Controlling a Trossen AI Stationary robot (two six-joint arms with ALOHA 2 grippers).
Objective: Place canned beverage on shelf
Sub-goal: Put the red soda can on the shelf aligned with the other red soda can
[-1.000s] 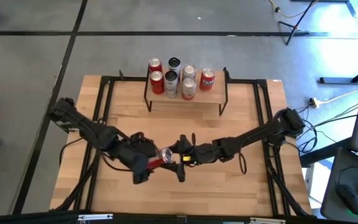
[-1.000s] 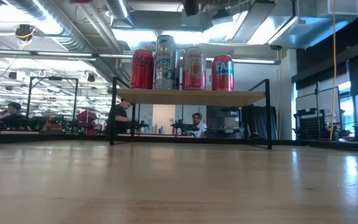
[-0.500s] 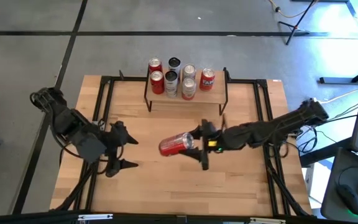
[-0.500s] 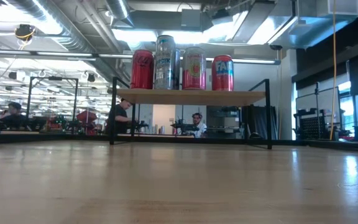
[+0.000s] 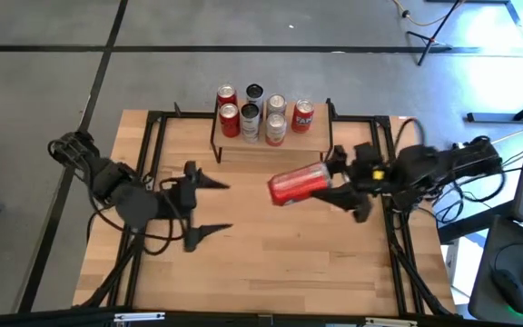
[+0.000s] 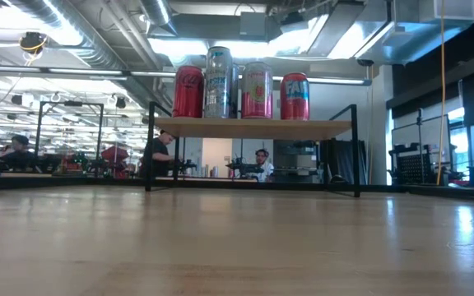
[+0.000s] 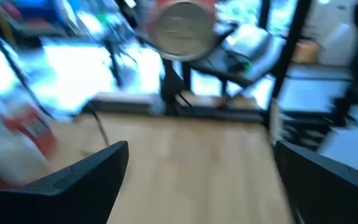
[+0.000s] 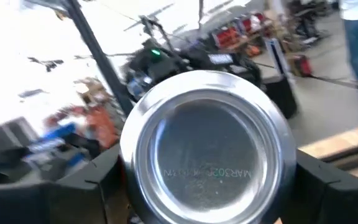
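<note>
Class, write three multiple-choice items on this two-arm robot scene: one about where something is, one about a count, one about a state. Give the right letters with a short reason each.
1. Where is the red can held by the right gripper?
A. Standing on the shelf
B. In the air in front of the shelf, toward its right end
C. Lying beside the left arm

2. How many cans stand on the shelf?
A. Three
B. Seven
C. Nine

3. How is the left gripper?
A. Open and empty
B. Shut on a can
C. Shut on the shelf's leg

Answers: 1 B, the high view shows it lying sideways in the gripper, short of the shelf. 2 B, seven tops show from above. 3 A, its fingers are spread with nothing between them.
</note>
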